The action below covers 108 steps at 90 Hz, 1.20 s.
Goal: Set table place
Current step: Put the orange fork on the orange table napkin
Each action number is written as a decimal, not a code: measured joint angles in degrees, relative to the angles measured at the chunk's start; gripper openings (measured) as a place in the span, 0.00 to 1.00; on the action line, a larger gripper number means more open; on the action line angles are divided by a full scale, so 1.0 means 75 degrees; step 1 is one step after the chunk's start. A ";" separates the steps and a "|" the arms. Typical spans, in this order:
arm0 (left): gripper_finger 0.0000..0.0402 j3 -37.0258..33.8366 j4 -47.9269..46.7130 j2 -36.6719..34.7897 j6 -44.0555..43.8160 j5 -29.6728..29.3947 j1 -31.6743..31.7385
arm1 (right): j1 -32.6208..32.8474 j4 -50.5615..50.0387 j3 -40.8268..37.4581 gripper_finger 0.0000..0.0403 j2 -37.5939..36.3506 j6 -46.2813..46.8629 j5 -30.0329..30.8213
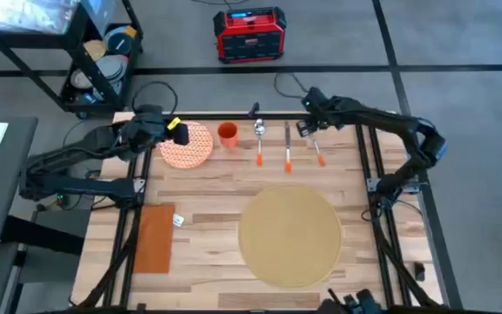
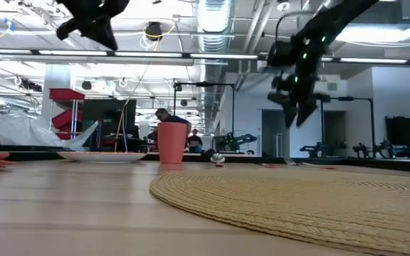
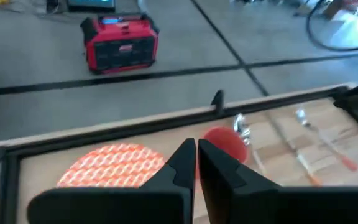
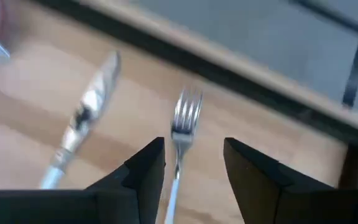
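Placemat (image 1: 288,234): round, tan, lies flat on the table (image 1: 207,253), near right.
Right gripper (image 4: 194,163): raised at far edge, fingers apart, empty, above the fork (image 4: 182,134).
Left gripper (image 3: 196,163): raised over the patterned plate (image 1: 186,144), far left, fingers closed, empty.

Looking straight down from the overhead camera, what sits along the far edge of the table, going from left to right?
Left gripper over the patterned plate → orange cup → spoon → knife → fork, with the right gripper above its far end.
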 joint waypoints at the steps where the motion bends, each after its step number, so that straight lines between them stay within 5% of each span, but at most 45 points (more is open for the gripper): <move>1: 0.00 0.0000 -0.0016 -0.0014 0.0055 0.0054 0.0007 | 0.0000 -0.0036 0.0000 0.41 0.0050 0.0002 0.0000; 34: 0.00 -0.0001 -0.0064 -0.0027 0.0856 0.1241 0.0061 | 0.0042 -0.0450 0.0003 0.61 0.0795 0.0489 -0.0280; 78: 0.00 -0.0003 -0.0166 -0.0028 0.0730 0.1251 0.0061 | -0.0053 -0.0305 -0.0534 0.61 0.1347 0.0640 -0.1122; 88: 0.00 -0.0006 -0.0296 -0.0028 0.0745 0.1193 0.0061 | -0.0044 -0.0323 -0.0643 0.50 0.1326 0.0830 -0.1154; 108: 0.00 -0.0006 -0.0633 -0.0031 0.0743 0.1176 0.0061 | 0.0062 -0.0298 -0.0688 0.09 0.1335 0.0742 -0.1292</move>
